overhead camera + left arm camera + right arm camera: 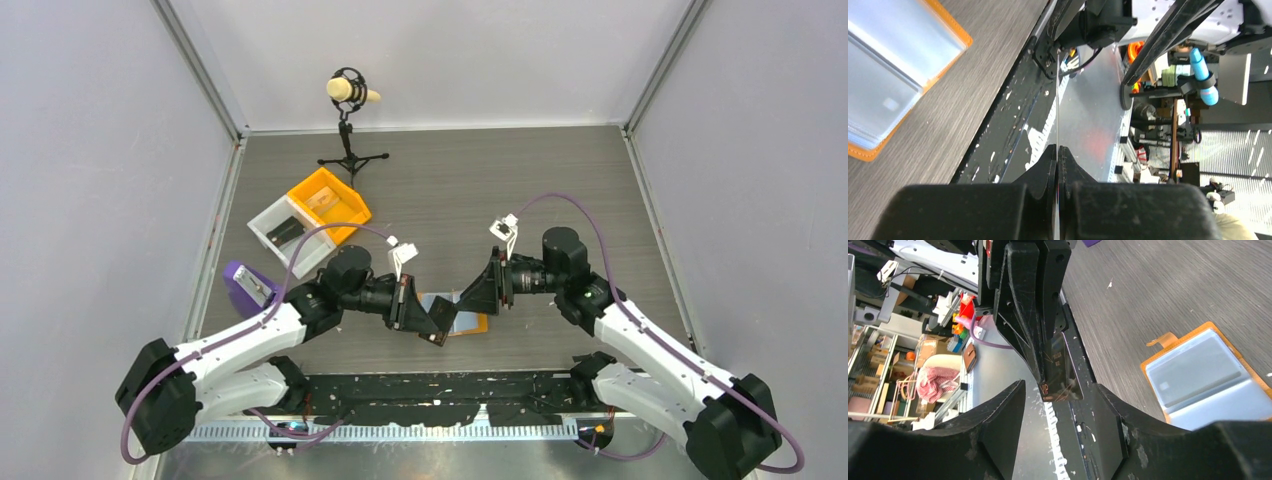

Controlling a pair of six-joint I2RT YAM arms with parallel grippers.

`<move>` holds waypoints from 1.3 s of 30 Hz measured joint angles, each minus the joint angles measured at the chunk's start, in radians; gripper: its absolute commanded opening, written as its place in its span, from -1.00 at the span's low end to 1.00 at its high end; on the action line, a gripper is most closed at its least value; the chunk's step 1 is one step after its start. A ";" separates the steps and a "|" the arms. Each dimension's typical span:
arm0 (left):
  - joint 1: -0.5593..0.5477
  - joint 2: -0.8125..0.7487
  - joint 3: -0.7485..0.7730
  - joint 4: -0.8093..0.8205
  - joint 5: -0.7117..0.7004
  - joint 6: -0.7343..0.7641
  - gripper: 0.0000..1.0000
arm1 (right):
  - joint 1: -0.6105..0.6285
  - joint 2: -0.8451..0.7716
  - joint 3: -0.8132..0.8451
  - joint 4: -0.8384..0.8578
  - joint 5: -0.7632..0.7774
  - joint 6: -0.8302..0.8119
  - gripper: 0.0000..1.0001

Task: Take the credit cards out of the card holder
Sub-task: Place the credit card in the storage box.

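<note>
Tabletop: dark grey wood-grain, boxed in by plain pale walls on 3 sides. Black scuffed strip runs along the near edge by the arm bases. Mic on a tripod stand at the back. Orange bin and white bin sit side by side back-left, w/ a purple item nearer, beside the L arm.

Card holder lies open and flat on the tabletop, center-front, blue-grey pockets up, orange rim showing. Can't tell if the pockets have more cards in them.

Left hand: fingers clamped tight on one dark credit card, pinched at one end w/ the rest sticking out past the tips. Card is up off the tabletop, clear of the holder, over its left part. Holder is below it, not touching.

Right hand: fingers spread, holding nothing. The card's free end hangs in the gap between them, w/ no contact visible on either side.

View diffs:
- Top view: both hands meet nose-to-nose over the holder and partly cover it. Card is hard to make out there.
- L wrist: card is edge-on, just a thin line out of the closed fingers. Holder is upper left.
- R wrist: clearest view w/ the card face, dark and glossy w/ "VIP" printed near the free end. Also shows the holder's tab and both open panels.
</note>
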 measured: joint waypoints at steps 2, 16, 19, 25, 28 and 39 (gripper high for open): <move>-0.009 0.000 0.008 -0.035 0.009 0.020 -1.00 | 0.003 0.017 0.007 0.000 -0.022 -0.008 0.17; -0.024 0.014 0.069 -0.120 0.056 0.093 -0.88 | 0.053 0.092 0.010 0.061 -0.065 0.016 -0.87; -0.024 0.014 0.094 -0.170 0.047 0.124 -0.38 | 0.054 0.097 -0.014 0.141 -0.082 0.073 -0.89; -0.024 -0.047 0.130 -0.296 -0.055 0.177 0.32 | 0.056 0.102 -0.044 0.255 -0.053 0.177 -0.89; -0.024 -0.148 0.131 -0.338 -0.136 0.179 0.41 | 0.056 0.084 -0.049 0.297 -0.009 0.234 -0.89; -0.021 -0.387 0.130 -0.341 -0.376 0.106 0.38 | 0.056 0.055 -0.097 0.678 0.169 0.548 -0.89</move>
